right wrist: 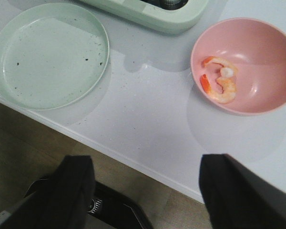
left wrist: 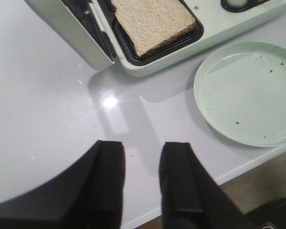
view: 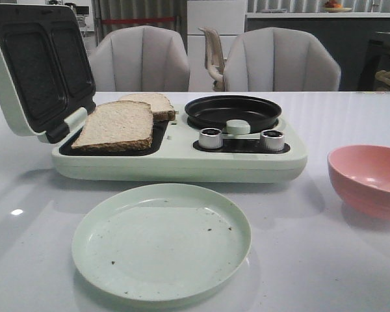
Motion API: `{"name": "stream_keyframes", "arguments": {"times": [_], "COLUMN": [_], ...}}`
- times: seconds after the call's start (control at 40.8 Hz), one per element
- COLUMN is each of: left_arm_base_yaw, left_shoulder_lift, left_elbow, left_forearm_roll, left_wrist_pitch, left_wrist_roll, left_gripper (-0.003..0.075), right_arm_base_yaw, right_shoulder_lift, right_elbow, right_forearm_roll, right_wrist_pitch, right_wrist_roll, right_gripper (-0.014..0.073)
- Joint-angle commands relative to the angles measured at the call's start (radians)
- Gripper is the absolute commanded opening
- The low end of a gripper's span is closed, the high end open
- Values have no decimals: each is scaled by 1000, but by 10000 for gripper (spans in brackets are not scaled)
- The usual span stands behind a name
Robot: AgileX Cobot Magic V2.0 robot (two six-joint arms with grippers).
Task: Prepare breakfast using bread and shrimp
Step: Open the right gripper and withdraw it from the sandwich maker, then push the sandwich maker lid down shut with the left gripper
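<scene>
Two bread slices lie in the open sandwich maker's left tray: the near slice (view: 115, 126) and the far slice (view: 151, 104) partly behind it. The near slice also shows in the left wrist view (left wrist: 155, 21). Two shrimp (right wrist: 221, 80) lie in the pink bowl (right wrist: 262, 57), which stands at the table's right (view: 370, 179). My left gripper (left wrist: 143, 157) is partly open and empty above the bare table near its front edge. My right gripper (right wrist: 145, 171) is wide open and empty over the table's front edge, short of the bowl. Neither gripper shows in the front view.
A pale green plate (view: 161, 239) with dark crumbs sits in front of the breakfast machine (view: 182, 159). The machine's lid (view: 36, 68) stands open at the left. Its black frying pan (view: 233, 112) and two knobs (view: 210, 138) are on the right. Chairs stand behind the table.
</scene>
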Motion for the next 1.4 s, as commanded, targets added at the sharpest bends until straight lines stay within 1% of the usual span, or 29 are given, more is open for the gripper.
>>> {"name": "stream_keyframes", "arguments": {"times": [0.0, 0.147, 0.221, 0.319, 0.417, 0.491, 0.515, 0.589, 0.687, 0.712, 0.785, 0.834, 0.957, 1.104, 1.276, 1.374], "left_arm_base_yaw": [6, 49, 110, 240, 405, 510, 548, 642, 731, 749, 780, 786, 786, 786, 784, 784], "left_shoulder_lift": [71, 197, 265, 348, 425, 482, 503, 558, 643, 659, 713, 741, 819, 897, 931, 931], "left_elbow": [-53, -83, -102, -143, -199, -250, -273, -334, -433, -451, -513, -544, -628, -709, -739, -741], "left_forearm_roll": [56, 106, 162, 184, 164, 94, 46, -113, -383, -429, -551, -587, -608, -661, -786, -884], "left_wrist_pitch": [-55, -62, -55, -62, -102, -159, -171, -201, -207, -207, -211, -223, -277, -298, -280, -255], "left_wrist_roll": [-8, -9, -9, -9, -9, 3, 32, 167, 339, 373, 418, 430, 433, 433, 441, 536], "left_gripper": [95, 104, 104, 104, 104, 111, 111, 111, 111, 111, 111, 111, 111, 111, 111, 111], "right_arm_base_yaw": [0, 0, 0, 0, 0, 0, 0, 0, 0, 0, 0, 0, 0, 0, 0, 0], "right_shoulder_lift": [-5, -5, -5, -5, -5, -5, -5, -5, -5, -5, -5, -5, -5, -5, -5, -5], "right_elbow": [-27, -27, -27, -27, -27, -27, -27, -27, -27, -27, -27, -27, -27, -27, -27, -27], "right_forearm_roll": [-8, -8, -8, -8, -8, -8, -8, -8, -8, -8, -8, -8, -8, -8, -8, -8], "right_wrist_pitch": [-57, -58, -58, -58, -57, -57, -57, -57, -57, -57, -57, -57, -57, -57, -57, -57], "right_wrist_roll": [3, 3, 3, 3, 3, 3, 3, 3, 3, 3, 3, 3, 3, 3, 3, 3], "right_gripper": [568, 568, 568, 568, 568, 568, 568, 568, 568, 568, 568, 568, 568, 568, 568, 568]}}
